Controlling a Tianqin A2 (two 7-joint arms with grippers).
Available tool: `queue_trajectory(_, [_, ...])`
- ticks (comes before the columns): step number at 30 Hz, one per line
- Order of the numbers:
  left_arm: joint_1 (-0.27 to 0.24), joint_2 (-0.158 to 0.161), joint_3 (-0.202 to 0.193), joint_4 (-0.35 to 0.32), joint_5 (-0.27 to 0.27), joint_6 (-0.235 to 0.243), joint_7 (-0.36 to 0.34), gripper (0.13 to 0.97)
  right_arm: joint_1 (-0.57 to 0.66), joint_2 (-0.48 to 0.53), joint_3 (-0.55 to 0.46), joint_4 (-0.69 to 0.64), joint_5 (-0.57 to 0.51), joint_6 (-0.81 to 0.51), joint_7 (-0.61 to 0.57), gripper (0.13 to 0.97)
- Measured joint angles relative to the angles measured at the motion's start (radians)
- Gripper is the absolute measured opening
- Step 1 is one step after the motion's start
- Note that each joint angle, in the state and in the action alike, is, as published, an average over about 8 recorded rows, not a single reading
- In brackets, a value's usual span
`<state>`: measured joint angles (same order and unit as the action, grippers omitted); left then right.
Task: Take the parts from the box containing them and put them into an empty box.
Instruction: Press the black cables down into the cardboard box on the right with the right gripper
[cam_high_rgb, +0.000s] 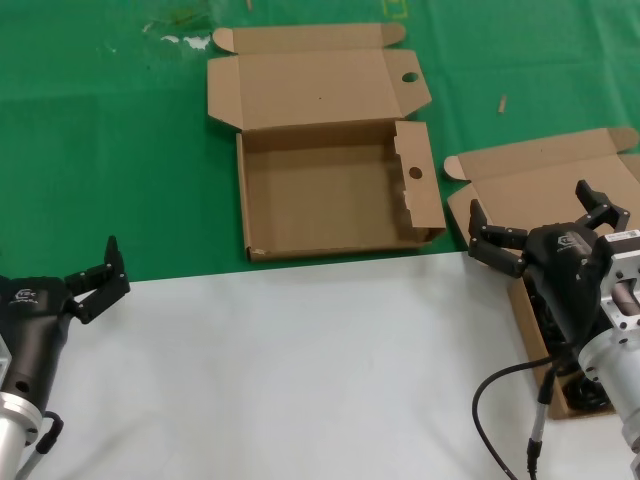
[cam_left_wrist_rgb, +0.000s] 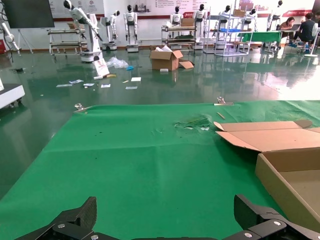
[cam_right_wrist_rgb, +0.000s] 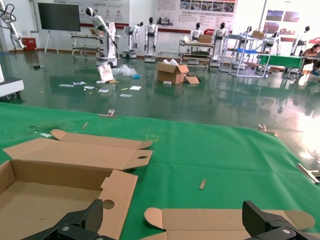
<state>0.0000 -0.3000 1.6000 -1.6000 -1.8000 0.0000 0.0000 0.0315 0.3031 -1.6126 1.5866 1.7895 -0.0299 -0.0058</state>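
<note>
The shallow brown cardboard box with round holes in its flaps lies open near the middle of the green-covered counter, its lid folded back away from the robot and its floor bare. Off to the robot's right sits the second brown cardboard box with the plain, round-tabbed lid, also open — most of it is hidden behind the right arm. Down in it, beside the arm, dark loops of the black coiled cables show, though I can't make out single pieces.

The right gripper hovers over that plain-lidded box with its black fingers spread wide and nothing between them. In the right wrist view both boxes lie ahead of the spread fingertips.

The left gripper hovers at the robot's left, at the edge where the white sheet meets the green cloth, well apart from both boxes — its fingers spread wide as well, holding nothing. A grey-black robot cable curls across the white sheet beside the right arm.
</note>
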Motion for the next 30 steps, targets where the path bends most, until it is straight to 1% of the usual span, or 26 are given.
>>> queue_trajectory(30, [0.000, 0.000, 0.000, 0.000, 0.000, 0.000, 0.000, 0.959, 0.000, 0.000, 0.000, 0.000, 0.000, 0.000, 0.000, 0.966])
